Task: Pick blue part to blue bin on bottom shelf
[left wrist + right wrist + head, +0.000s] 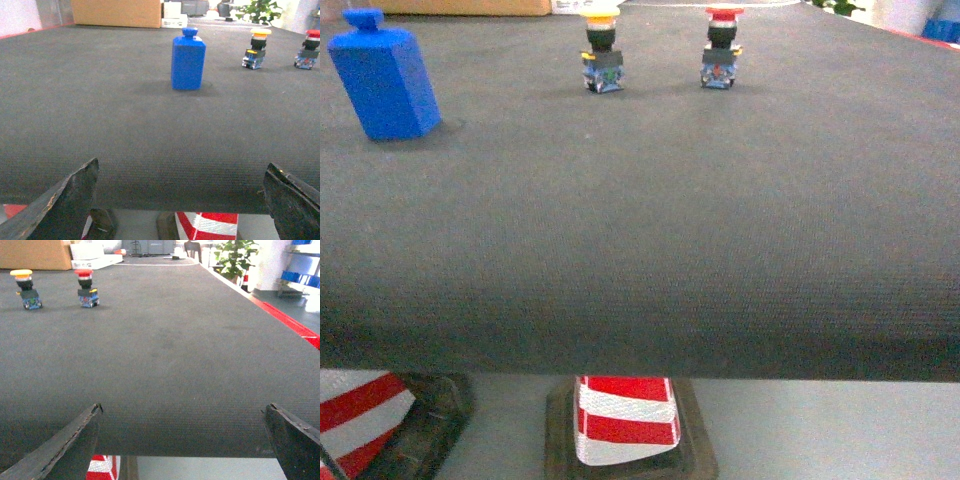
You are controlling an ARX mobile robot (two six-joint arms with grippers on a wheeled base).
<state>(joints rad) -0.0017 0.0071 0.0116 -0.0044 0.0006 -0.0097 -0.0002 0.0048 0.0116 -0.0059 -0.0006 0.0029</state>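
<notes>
The blue part (385, 78) is a bottle-shaped block with a small knob on top, standing upright at the far left of the dark table (640, 250); the left wrist view shows the blue part (188, 60) ahead, slightly right of centre. My left gripper (181, 172) hangs open at the table's near edge, well short of it, with nothing between its fingers. My right gripper (182, 412) is open too, at the near edge further right. Neither gripper shows in the head view. Blue bins on a shelf are in view at the top right of the right wrist view.
A yellow-capped push button (602, 55) and a red-capped push button (722, 52) stand at the table's far side. Red-and-white striped cones (625, 420) sit on the floor below the near edge. A cardboard box (117, 12) lies beyond the table.
</notes>
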